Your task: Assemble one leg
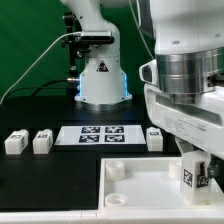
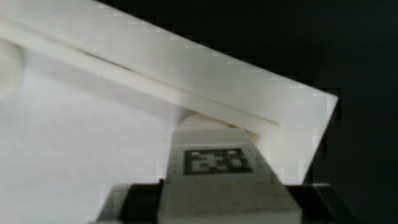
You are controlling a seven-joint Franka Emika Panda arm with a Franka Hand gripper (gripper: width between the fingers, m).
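My gripper [image 1: 192, 172] is shut on a leg [image 1: 187, 178], a small white block with a black-and-white tag. It holds the leg upright at the near right corner of the large white panel [image 1: 140, 190]; I cannot tell whether the leg touches the panel. In the wrist view the leg [image 2: 217, 165] sits between the dark fingers [image 2: 150, 198] of my gripper [image 2: 221, 200], its tag facing the camera, with the panel [image 2: 107, 130] and its raised edge behind it. A round corner socket [image 1: 115, 168] shows at the panel's far left corner.
Three loose legs lie on the black table: two on the exterior view's left [image 1: 15, 142] [image 1: 42, 142] and one to the right [image 1: 155, 138] of the marker board [image 1: 100, 135]. The arm's base [image 1: 100, 82] stands behind the board.
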